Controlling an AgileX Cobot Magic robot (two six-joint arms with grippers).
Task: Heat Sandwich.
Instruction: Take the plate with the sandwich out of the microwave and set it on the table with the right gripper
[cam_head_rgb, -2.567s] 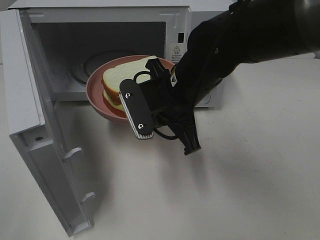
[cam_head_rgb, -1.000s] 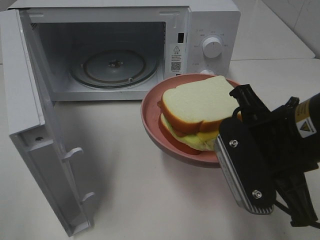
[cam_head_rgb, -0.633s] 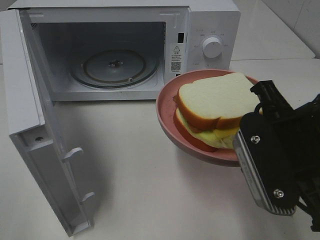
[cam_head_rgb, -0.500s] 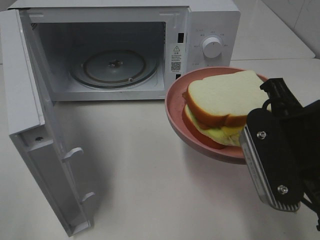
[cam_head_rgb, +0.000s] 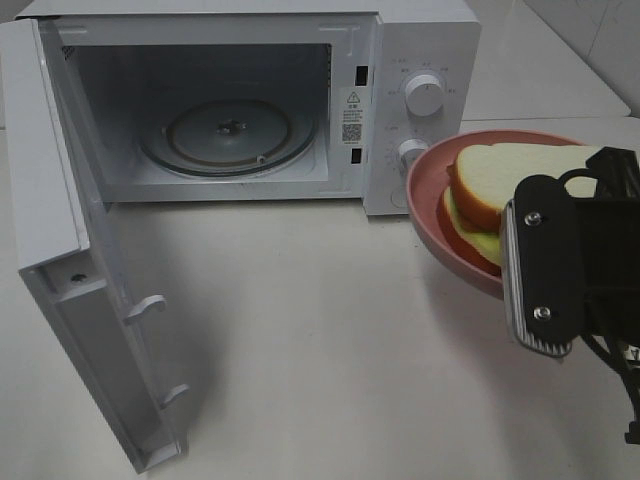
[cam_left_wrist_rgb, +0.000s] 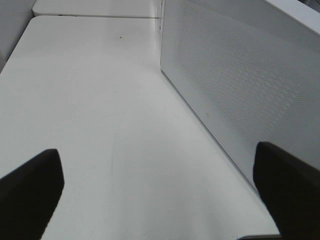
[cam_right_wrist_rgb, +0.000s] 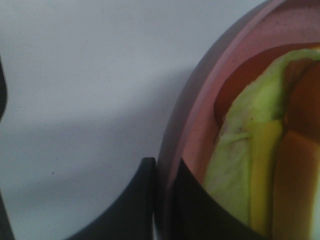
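On the salmon-pink plate (cam_head_rgb: 432, 205), at the right edge of the high view, lies the sandwich (cam_head_rgb: 478, 195): pale bread on top with a browned crust edge, and a yellow-green layer showing underneath. The right wrist view shows the same filling up close, green and yellow beside an orange-brown strip, lying inside the plate's raised rim. The plate is tilted a little, its near side lower, and it sits in front of and to the right of the microwave (cam_head_rgb: 420, 40), partly covering the lower control knob (cam_head_rgb: 409, 152); whether it rests on the table (cam_head_rgb: 330, 340) or hangs just above it cannot be told. The right gripper (cam_right_wrist_rgb: 162, 200) is clamped on the plate's rim, one dark finger outside the rim and one inside it, and in the high view its black body hides the near right part of the plate. The microwave's door (cam_head_rgb: 85, 270) stands swung wide to the left, and the glass turntable (cam_head_rgb: 230, 130) inside is bare. The upper knob (cam_head_rgb: 425, 92) is in plain sight on the control panel. The left gripper (cam_left_wrist_rgb: 160, 195) is off beside the microwave's perforated white side wall, its two dark fingertips (cam_left_wrist_rgb: 30, 190) spread far apart over the table with nothing between them.
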